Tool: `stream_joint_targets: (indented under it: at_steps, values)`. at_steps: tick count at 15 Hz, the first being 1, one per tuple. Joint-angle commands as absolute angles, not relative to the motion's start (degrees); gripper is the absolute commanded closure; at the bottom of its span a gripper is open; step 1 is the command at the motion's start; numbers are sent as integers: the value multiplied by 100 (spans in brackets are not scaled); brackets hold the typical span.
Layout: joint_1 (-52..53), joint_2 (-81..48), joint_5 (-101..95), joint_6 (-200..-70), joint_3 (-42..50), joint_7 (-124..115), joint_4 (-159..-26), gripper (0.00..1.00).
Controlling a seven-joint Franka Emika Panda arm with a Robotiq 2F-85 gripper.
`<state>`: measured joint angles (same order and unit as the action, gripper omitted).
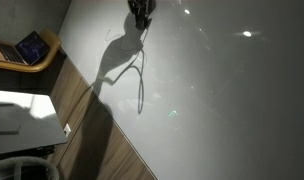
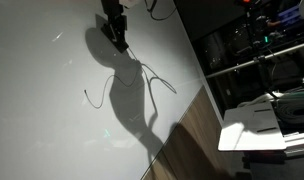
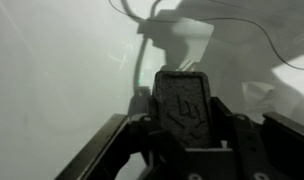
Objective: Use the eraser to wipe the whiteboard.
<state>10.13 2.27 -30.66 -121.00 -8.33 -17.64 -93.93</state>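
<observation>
Glossy white, the whiteboard filled most of both exterior views, with thin dark marker lines curling across its middle. Near the top edge of the frame the gripper met its own shadow on the board. In the wrist view's centre, its jaws pinched a dark eraser.

Wood wall panel; laptop on wooden seat; metal rack w/ clutter.
</observation>
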Motion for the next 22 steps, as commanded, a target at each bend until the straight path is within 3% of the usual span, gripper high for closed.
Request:
stream_joint_targets:
  at_steps: [1, 8, 13, 22]
  values:
    - [561, 588, -3020, -13126, -500, -1561, -10502, 71]
    - [-395, 938, -2938, -14875, 279, -1275, -12302, 71]
    - [-703, 509, -2735, -16166, 515, -717, -12337, 71]
    - [3, 471, -2594, -15638, -277, -832, -11884, 71]
